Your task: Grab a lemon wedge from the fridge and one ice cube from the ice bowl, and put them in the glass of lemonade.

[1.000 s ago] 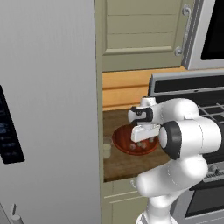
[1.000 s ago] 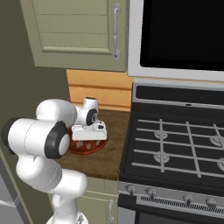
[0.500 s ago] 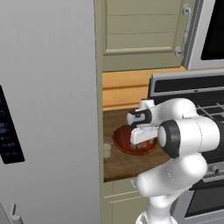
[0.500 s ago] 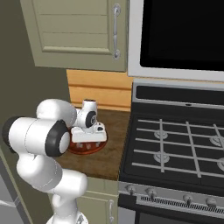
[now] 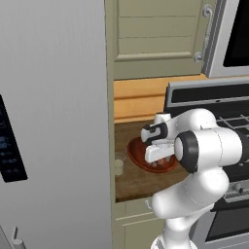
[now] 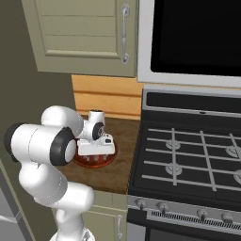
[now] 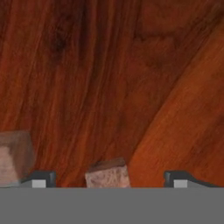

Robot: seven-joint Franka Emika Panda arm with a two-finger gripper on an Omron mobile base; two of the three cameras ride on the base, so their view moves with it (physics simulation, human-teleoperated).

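Observation:
The reddish-brown ice bowl (image 5: 137, 156) (image 6: 100, 163) sits on the wooden counter beside the grey fridge (image 5: 48, 121). My gripper (image 5: 158, 158) (image 6: 96, 151) reaches down into it, open. In the hand view one pale ice cube (image 7: 107, 174) lies between the two fingertips (image 7: 42, 178) on the bowl's floor (image 7: 109, 87), apart from both. A second ice cube (image 7: 15, 160) rests off to the left. The small glass of lemonade (image 5: 118, 164) stands left of the bowl, close to the fridge wall. The lemon wedge is out of view.
A black stove (image 6: 188, 160) with grates adjoins the counter on the right, under a microwave (image 6: 193, 37). Beige upper cabinets (image 5: 155, 34) hang above the counter. The fridge doors look shut, and its side walls in the counter on the left.
The hand has sunk lower into the bowl, and its wrist now hides more of the bowl's inside. The jaws stay wide apart.

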